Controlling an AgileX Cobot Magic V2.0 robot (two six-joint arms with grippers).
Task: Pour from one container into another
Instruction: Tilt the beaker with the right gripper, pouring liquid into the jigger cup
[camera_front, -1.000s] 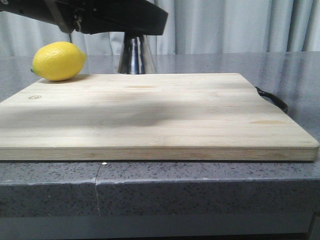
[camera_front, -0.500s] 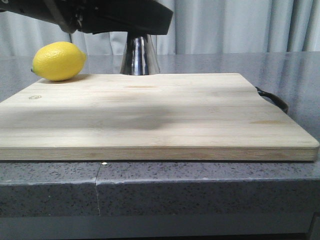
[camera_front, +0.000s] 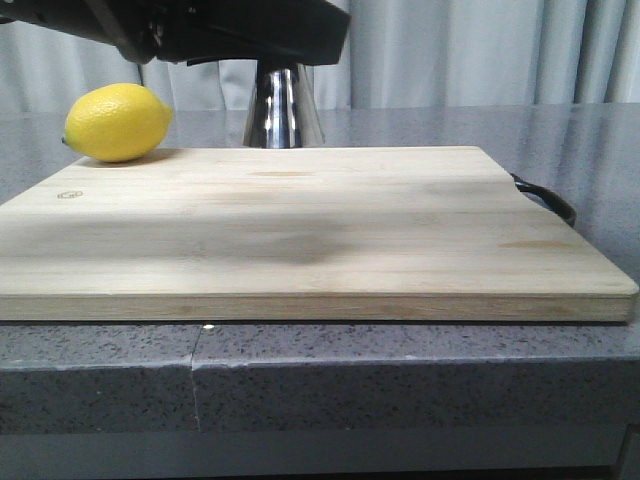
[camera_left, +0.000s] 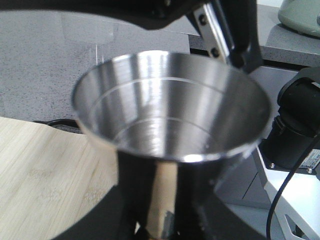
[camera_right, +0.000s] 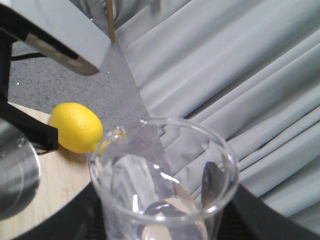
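jigger (camera_front: 284, 110) farther right, top hidden

No legible text; only a faint unreadable stamp on the cutting board (camera_front: 300, 230).
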